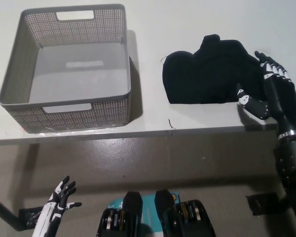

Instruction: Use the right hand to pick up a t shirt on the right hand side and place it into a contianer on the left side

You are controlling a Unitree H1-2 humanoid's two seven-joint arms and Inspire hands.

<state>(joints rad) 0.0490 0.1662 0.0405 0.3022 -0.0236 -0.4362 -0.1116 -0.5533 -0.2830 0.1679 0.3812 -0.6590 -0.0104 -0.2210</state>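
Reaching stage right now, nothing grabbed yet as far as I can tell. Right hand (269, 89) is hovering over the near right edge of the black shirt (209, 74), fingers spread wide, with its thumb poking out toward the shirt's front edge. Can't really tell if it's touching the cloth or just above it, black on black makes that hard to see.

The shirt is sitting in a crumpled heap just to the left of that hand, on the white table (153, 29). The gray basket (121, 59) is well off to the hand's left and looks empty.

Left hand (61, 195) is hanging down low beside the body with fingers apart, not doing anything.

Next, I'd guess it needs to press down into the heap and close on a good bunch of fabric, then lift and swing left over the basket.
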